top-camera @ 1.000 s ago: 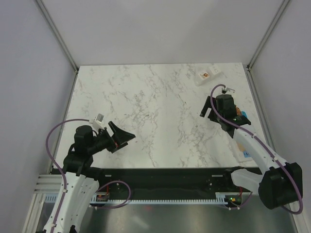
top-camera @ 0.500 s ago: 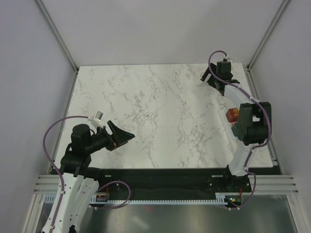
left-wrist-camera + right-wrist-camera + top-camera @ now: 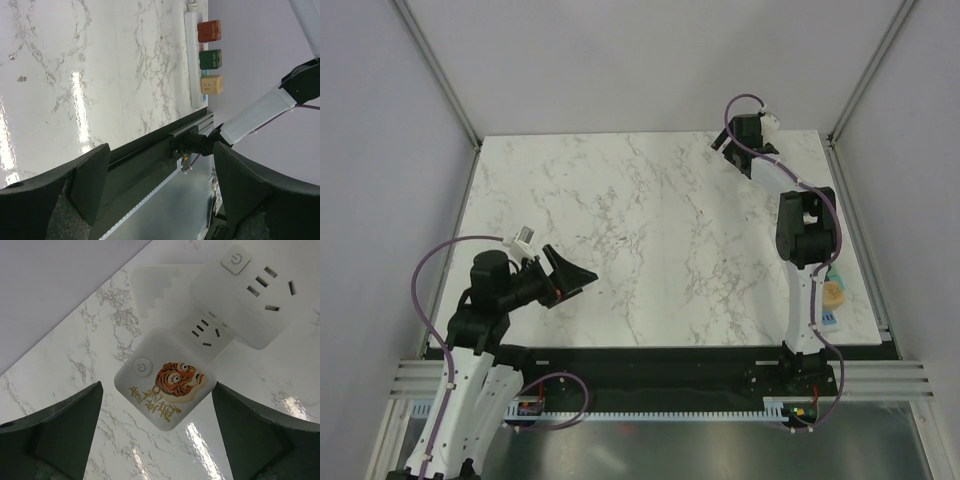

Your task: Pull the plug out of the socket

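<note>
The right gripper (image 3: 726, 138), which a second ago hung over the right side of the table (image 3: 620, 220) well short of the socket (image 3: 250, 290), now hovers directly above it with the right arm stretched almost straight, fingers spread wide and gripping nothing. The plug (image 3: 165, 385), a white block printed with a tiger face, sits on top of the socket, plugged into it, framed between the two dark fingers in the right wrist view. The left gripper (image 3: 572, 284) has hardly shifted, well apart from the socket and diagonally across the table from it, its fingers also spread and empty. A white power strip (image 3: 192, 60) carrying a red cube (image 3: 209, 31), a green cube (image 3: 210, 59) and a beige cube (image 3: 211, 85) lies well apart from the socket along the same right edge, partly covered by the right arm in the top view. The table's far edge and a grey wall run just beside the socket, with a metal corner post (image 3: 850, 100) near it, while open marble stretches from the socket toward the left gripper
</note>
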Controlling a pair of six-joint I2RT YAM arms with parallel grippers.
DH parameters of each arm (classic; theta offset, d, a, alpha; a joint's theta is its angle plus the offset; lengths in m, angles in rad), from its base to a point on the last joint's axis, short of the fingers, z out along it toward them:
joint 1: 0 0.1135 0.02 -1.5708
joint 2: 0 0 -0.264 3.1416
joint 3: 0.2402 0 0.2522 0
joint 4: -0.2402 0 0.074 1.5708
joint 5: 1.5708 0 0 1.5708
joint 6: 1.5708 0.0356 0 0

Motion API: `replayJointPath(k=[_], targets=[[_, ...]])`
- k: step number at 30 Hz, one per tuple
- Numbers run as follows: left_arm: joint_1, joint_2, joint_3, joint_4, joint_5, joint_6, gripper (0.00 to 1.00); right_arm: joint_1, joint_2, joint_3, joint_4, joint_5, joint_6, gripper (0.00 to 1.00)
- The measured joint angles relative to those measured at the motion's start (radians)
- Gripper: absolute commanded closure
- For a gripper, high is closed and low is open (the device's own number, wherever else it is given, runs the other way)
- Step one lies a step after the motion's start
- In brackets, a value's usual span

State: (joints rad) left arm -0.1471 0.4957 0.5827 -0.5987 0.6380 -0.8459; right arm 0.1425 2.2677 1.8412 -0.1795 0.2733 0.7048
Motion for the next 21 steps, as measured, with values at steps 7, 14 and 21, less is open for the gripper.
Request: replayJointPath(k=[7,14,21], targets=[[0.0,-0.019,0.0,0.003,-0.007,-0.001,0.11,0.013,0.078,0.05,-0.04,0.05,0.024,0.02],[0.0,-0.019,0.0,0.002,-0.006,-0.001,0.11,0.016,0.099,0.094,-0.089,0.095,0.001,0.02],[0.0,-0.033,0.0,0.002,-0.005,-0.001,0.12,0.016,0.101,0.135,-0.119,0.129,-0.04,0.02]])
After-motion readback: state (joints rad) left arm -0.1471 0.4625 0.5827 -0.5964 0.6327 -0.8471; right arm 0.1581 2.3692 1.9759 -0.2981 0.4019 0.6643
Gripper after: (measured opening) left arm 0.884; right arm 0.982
